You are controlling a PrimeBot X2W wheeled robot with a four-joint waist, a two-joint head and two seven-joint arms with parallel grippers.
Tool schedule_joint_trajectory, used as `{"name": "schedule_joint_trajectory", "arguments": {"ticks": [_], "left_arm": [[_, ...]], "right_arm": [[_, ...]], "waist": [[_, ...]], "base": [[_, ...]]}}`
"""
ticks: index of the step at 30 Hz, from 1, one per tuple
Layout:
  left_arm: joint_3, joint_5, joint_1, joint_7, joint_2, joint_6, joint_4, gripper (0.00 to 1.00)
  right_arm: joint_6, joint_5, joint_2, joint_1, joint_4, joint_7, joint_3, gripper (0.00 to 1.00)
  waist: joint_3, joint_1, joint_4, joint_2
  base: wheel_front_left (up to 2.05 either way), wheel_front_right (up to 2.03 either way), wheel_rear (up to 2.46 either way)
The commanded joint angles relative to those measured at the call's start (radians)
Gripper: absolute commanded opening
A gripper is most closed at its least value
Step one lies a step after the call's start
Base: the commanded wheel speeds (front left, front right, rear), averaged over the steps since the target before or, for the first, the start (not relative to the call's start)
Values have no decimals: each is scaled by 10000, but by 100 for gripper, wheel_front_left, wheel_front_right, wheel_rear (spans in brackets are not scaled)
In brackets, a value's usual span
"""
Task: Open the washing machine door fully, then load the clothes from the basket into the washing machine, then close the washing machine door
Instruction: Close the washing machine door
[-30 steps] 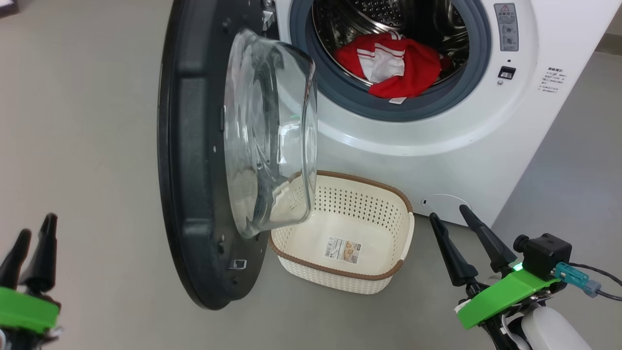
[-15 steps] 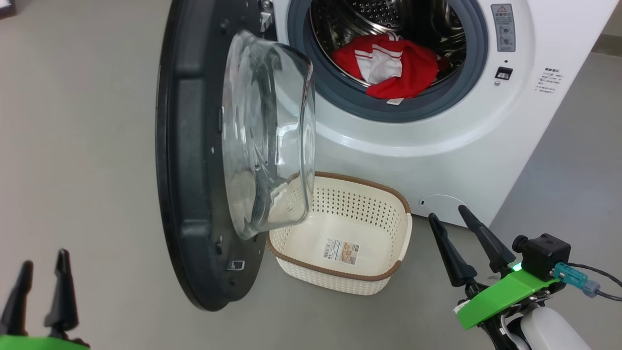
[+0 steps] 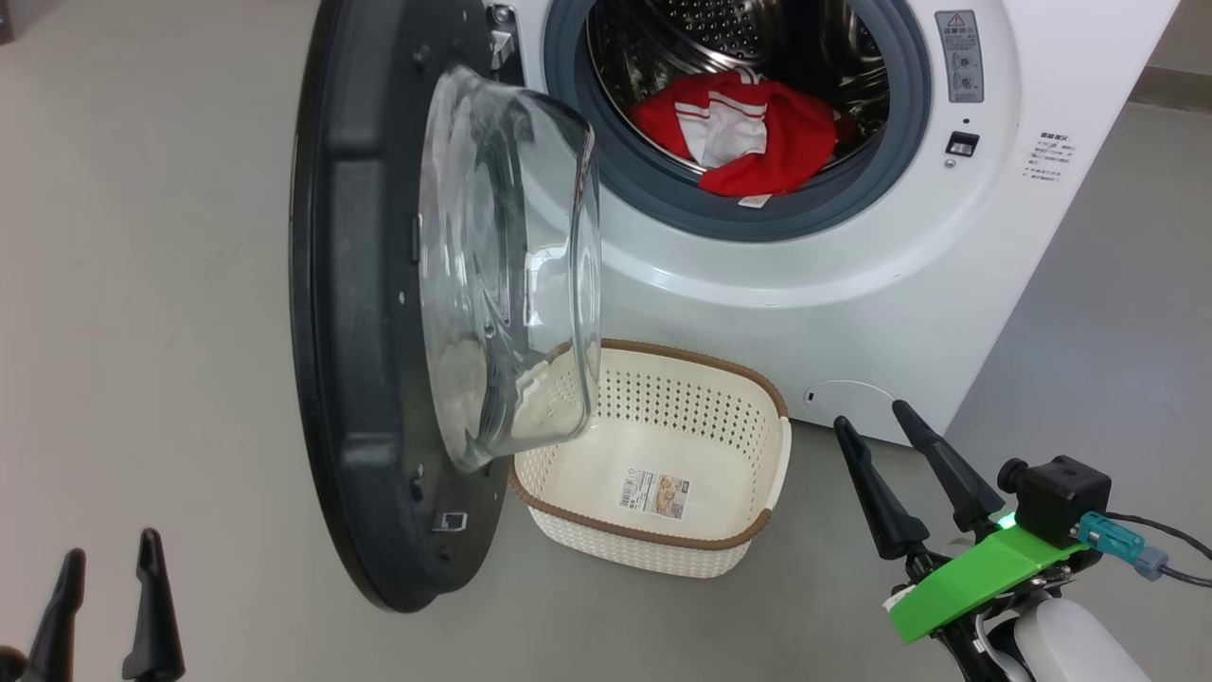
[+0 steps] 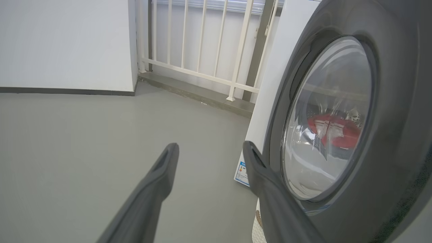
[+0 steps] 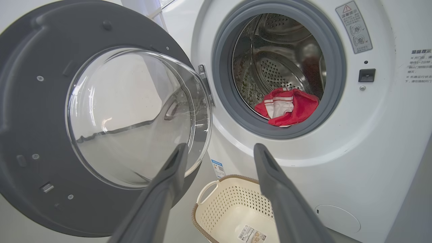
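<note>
The white washing machine [image 3: 1032, 246] stands with its round black door [image 3: 360, 313] swung wide to the left, the glass bowl bulging toward the drum. Red clothes [image 3: 748, 133] with white stripes lie at the drum's front lip [image 5: 287, 106]. On the floor below, the cream basket [image 3: 653, 464] holds nothing but its label [image 5: 233, 209]. My left gripper [image 3: 106, 554] is open at the lower left, just outside the door's outer face [image 4: 398, 111]. My right gripper [image 3: 876, 426] is open, empty, right of the basket.
Grey floor spreads left of the door [image 4: 84, 141]. A white railing [image 4: 216, 50] and a white wall [image 4: 64, 44] stand beyond the machine's side. The machine's round cap [image 3: 852, 398] sits just behind my right fingertips.
My left gripper has dropped lower in the head view and shifted right toward the door's foot. The camera has shifted slightly. The right gripper, door, basket and clothes stay put.
</note>
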Motion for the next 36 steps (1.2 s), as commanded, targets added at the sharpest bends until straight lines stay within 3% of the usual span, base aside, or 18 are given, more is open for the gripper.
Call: {"name": "schedule_joint_trajectory", "arguments": {"ticks": [1, 36], "left_arm": [[294, 154, -166, -153, 179, 98, -169, 100], [9, 220, -208, -420, 100, 412, -216, 100]], "right_arm": [[16, -62, -49, -30, -243, -48, 192, 100], [16, -31, -95, -101, -202, -48, 174, 100]], "waist": [[1, 0, -9, 0], [136, 0, 48, 0]], "base": [[0, 0, 0], [0, 0, 0]]}}
